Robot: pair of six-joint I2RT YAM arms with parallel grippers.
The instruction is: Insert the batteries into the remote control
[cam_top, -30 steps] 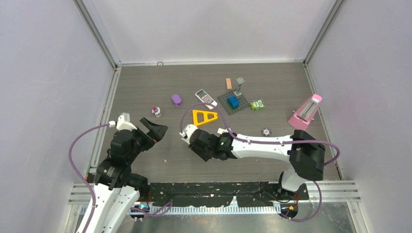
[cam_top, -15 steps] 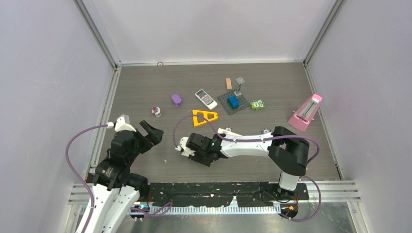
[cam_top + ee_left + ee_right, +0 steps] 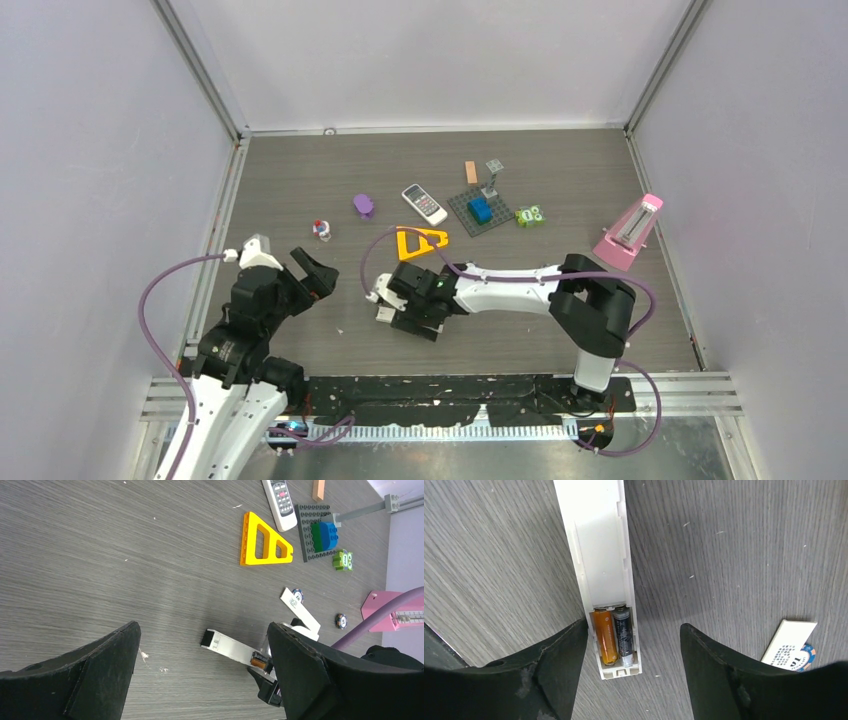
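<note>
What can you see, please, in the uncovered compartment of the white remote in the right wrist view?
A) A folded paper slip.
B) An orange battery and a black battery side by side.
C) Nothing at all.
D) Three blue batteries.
B: the open bay of the white remote holds an orange battery beside a black battery.

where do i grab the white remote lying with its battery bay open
Pinch the white remote across its two long edges at the closed middle section, coming straight down from above. It lies flat, back up, long and narrow, so only its width fits between fingers. Stay off the open bay at its end.
</note>
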